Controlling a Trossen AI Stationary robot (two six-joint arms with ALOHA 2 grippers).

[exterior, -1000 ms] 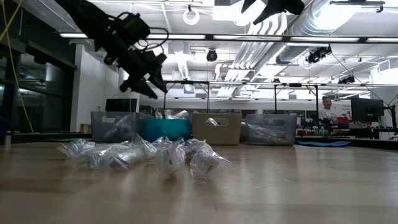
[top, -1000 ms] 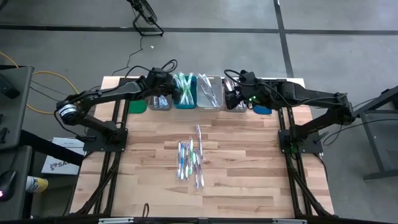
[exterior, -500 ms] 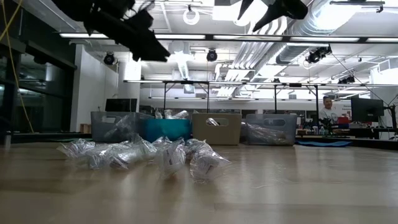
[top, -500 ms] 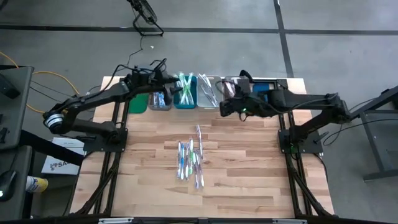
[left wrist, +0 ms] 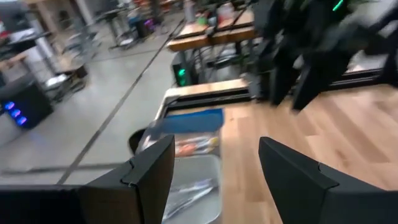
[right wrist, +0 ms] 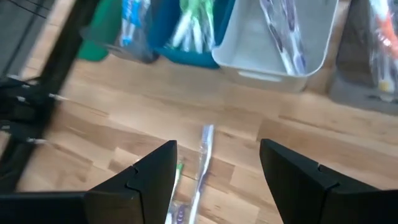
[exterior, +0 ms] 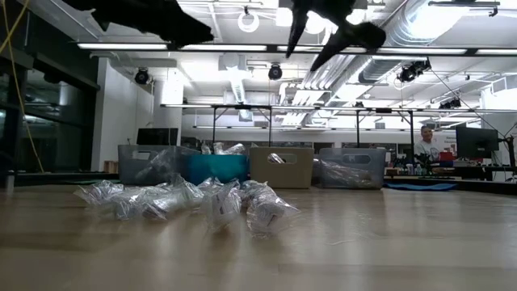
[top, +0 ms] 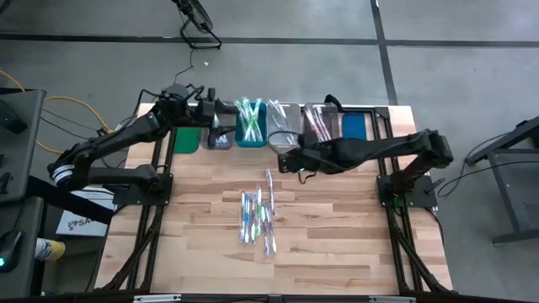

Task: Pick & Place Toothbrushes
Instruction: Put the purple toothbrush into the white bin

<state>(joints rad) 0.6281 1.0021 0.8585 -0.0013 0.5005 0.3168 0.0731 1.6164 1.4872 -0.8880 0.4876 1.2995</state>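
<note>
A heap of wrapped toothbrushes (top: 258, 216) lies flat on the middle of the wooden table, also visible in the low view as crinkled clear packets (exterior: 190, 200). More toothbrushes lie in the bins along the far edge, green ones in the teal bin (top: 251, 122). My left gripper (top: 219, 118) hangs open, high above the grey bin (top: 219, 137), nothing between its fingers (left wrist: 155, 174). My right gripper (top: 285, 162) is open, slanting down over bare table between the bins and the heap; one toothbrush (right wrist: 204, 155) lies ahead of its fingers.
Several bins stand in a row at the far edge: green (top: 187, 140), grey, teal, clear (top: 285, 126), another grey (top: 318, 123), and a blue lid (top: 354, 126). Bare wood lies to the left, right and near side of the heap. A person sits in the room beyond (exterior: 424, 141).
My left gripper has risen from over the teal bin, drawn back toward the table's left and rolled its wrist, staying open. My right gripper has come down from above the bins toward the near side and left, toward the heap, still open. The toothbrushes have not moved.
</note>
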